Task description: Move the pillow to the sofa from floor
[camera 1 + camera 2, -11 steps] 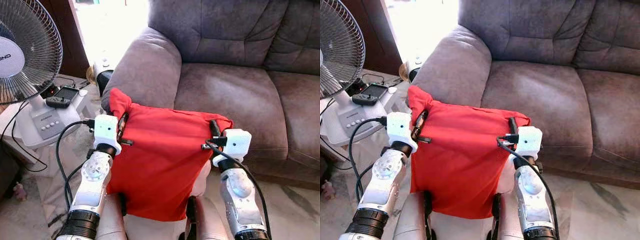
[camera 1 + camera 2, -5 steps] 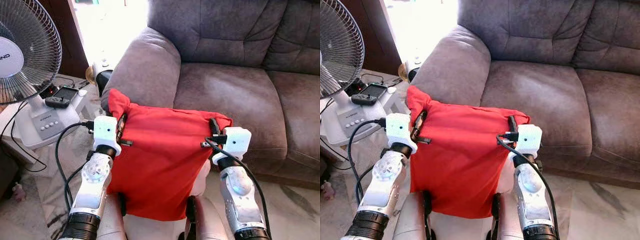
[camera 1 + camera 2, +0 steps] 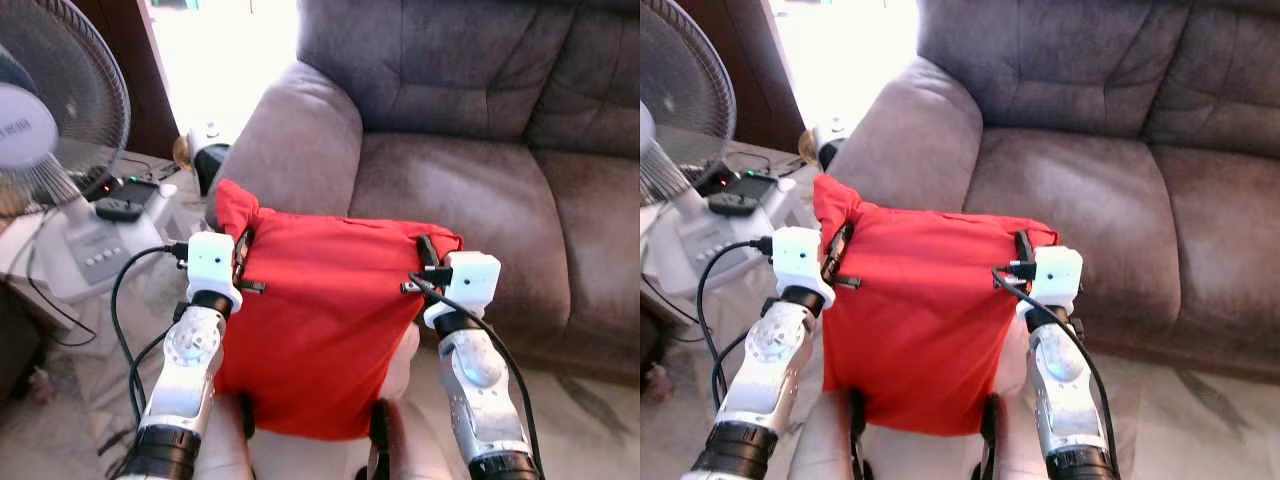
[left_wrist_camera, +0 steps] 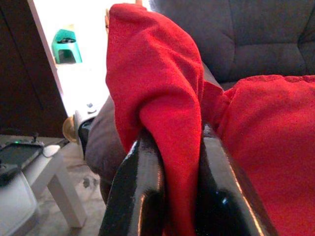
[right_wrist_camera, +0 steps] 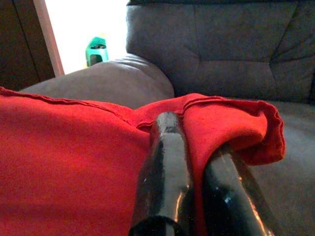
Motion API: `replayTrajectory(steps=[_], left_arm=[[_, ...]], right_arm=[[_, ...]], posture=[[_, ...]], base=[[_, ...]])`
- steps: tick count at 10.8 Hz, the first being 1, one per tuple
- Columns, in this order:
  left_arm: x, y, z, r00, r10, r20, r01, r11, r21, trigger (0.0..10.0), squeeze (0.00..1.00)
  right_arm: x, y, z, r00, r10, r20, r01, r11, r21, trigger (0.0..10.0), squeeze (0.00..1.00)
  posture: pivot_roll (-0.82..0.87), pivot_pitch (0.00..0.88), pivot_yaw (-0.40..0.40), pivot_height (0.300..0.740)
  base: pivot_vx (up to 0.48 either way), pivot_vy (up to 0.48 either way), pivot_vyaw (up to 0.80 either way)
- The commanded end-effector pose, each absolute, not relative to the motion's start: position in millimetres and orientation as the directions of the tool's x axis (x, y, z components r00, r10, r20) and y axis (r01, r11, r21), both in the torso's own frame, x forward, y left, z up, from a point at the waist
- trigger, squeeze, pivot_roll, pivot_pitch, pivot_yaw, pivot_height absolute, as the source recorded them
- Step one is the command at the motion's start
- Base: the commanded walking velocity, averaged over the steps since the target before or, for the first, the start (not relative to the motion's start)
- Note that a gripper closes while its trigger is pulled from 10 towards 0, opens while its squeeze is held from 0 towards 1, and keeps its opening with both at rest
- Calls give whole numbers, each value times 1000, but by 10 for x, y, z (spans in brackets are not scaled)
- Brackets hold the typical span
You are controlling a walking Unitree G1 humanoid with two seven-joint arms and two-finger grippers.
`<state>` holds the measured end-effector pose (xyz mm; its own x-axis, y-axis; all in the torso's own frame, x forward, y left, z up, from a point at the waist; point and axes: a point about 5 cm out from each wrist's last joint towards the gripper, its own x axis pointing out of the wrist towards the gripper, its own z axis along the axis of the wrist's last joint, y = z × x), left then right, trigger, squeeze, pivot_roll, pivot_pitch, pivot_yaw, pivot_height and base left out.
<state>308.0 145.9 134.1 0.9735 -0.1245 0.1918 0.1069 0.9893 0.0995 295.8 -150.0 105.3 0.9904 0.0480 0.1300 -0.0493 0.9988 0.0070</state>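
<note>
Left eye view puts the red pillow (image 3: 320, 320) in the air in front of the robot, hanging between the two arms just short of the sofa (image 3: 470, 190), level with the front of the seat cushion and beside the rounded armrest. It is held by its two top corners, most likely so that it hangs flat and wide and can be carried forward over the seat edge without dragging. The left gripper (image 3: 243, 262) has its black fingers closed on the upper left corner; in the left wrist view a thick fold of red cloth is pinched between the two fingers (image 4: 140, 196) and bunches up above them. The right gripper (image 3: 428, 262) is clamped on the upper right corner, where the right wrist view shows the hem folded over and squeezed between the glossy fingers (image 5: 165, 167).

The pillow's cover is a matte, slightly fuzzy fabric, limp enough to sag and crease under its own weight, so it looks thinly filled. The sofa is upholstered in grey-brown suede-like material with soft, plump cushions and stitched seams. Off to the left stands a white fan (image 3: 60, 110) with a wire grille, on a white desk (image 3: 130, 235), blurred here.
</note>
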Motion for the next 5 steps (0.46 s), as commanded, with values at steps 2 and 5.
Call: replayTrajectory(steps=[2, 5], left_arm=[[3116, 1615, 1583, 955, -47, 294, 18, 995, 99, 10000, 0], [3114, 1614, 1584, 955, -44, 293, 17, 995, 97, 10000, 0]], right_arm=[[2994, -1714, 1224, 978, -47, 203, 43, 999, 21, 10000, 0], [2996, -1724, 1211, 979, -56, 195, 50, 998, 38, 10000, 0]], posture=[[83, 81, -59, 688], [87, 84, -61, 738]], base=[[0, 0, 0], [0, 0, 0]])
